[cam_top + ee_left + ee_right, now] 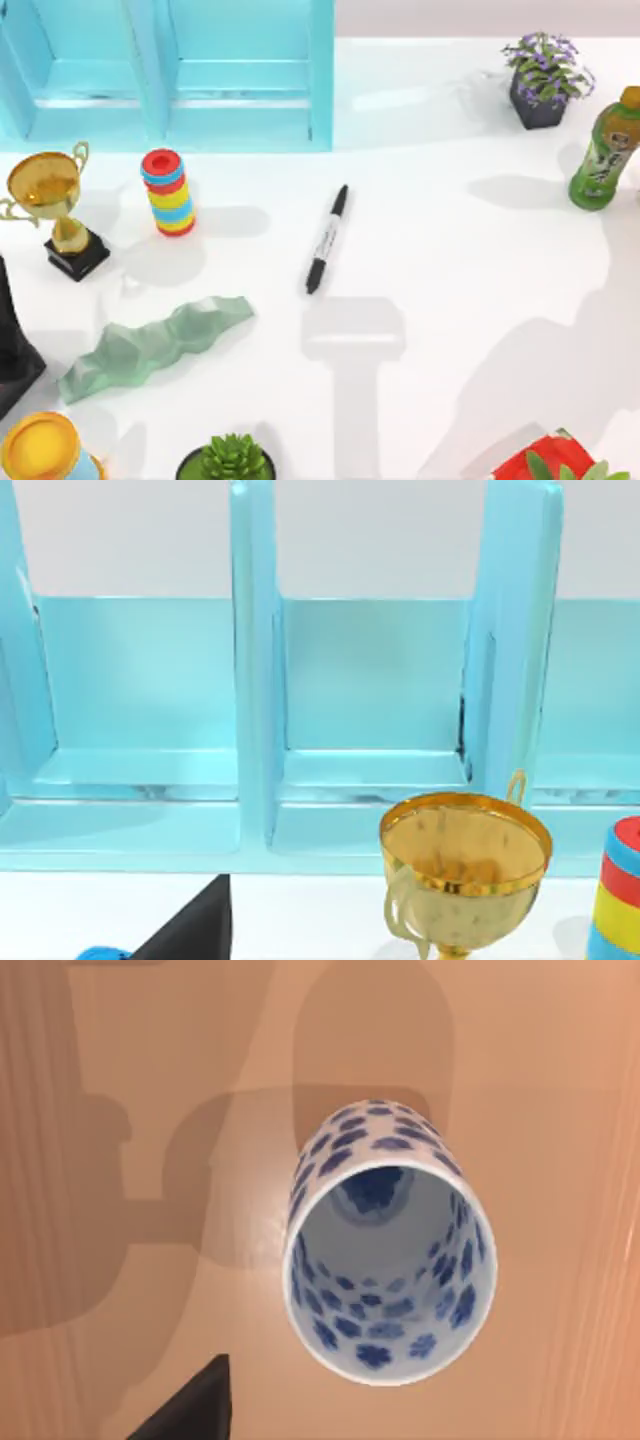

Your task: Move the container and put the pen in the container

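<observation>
The pen (pixel 326 240), black with a pale label band, lies flat near the middle of the white table (pixel 450 300), its length running from far right to near left. Nothing touches it. The container (pixel 385 1245), a white cup with blue flowers, stands upright on a tan wood-toned surface in the right wrist view, seen from above with nothing inside. A dark wedge of my right arm (pixel 190 1410) sits off to one side of the cup, apart from it. My left arm (pixel 15 345) is parked at the table's left edge.
A blue shelf unit (pixel 170 70) lines the back left. In front stand a gold trophy (pixel 55 205) and a stack of coloured rings (pixel 168 192). A green rock shape (pixel 155 345), yellow-rimmed cup (pixel 42 450) and succulent (pixel 228 460) sit near-left; green bottle (pixel 605 150), purple flowers (pixel 545 80) far right.
</observation>
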You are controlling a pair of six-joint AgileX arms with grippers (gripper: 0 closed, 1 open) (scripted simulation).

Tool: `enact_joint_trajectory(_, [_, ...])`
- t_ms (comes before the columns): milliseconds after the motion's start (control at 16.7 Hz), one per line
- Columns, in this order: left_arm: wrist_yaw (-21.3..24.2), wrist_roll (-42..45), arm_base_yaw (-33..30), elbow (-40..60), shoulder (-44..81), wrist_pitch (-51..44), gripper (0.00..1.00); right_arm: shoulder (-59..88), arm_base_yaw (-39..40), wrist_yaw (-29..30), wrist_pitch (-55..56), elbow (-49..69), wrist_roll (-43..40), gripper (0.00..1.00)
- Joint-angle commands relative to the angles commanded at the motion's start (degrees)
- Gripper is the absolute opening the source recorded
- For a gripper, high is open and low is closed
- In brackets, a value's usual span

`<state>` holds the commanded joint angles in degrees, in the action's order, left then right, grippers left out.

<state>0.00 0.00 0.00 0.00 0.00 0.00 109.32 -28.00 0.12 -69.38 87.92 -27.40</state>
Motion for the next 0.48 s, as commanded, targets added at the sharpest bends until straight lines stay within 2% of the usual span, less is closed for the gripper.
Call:
enact_joint_trajectory(240, [0.0, 0.0, 0.0, 0.0, 0.0, 0.0, 1.00, 2.2, 0.0, 0.0, 11.6, -8.5, 0.0, 1.00])
enact_joint_trajectory(480, [0.0, 0.0, 0.0, 0.0, 0.0, 0.0, 1.00, 3.0, 0.0, 0.0, 15.0, -11.6, 0.0, 1.00])
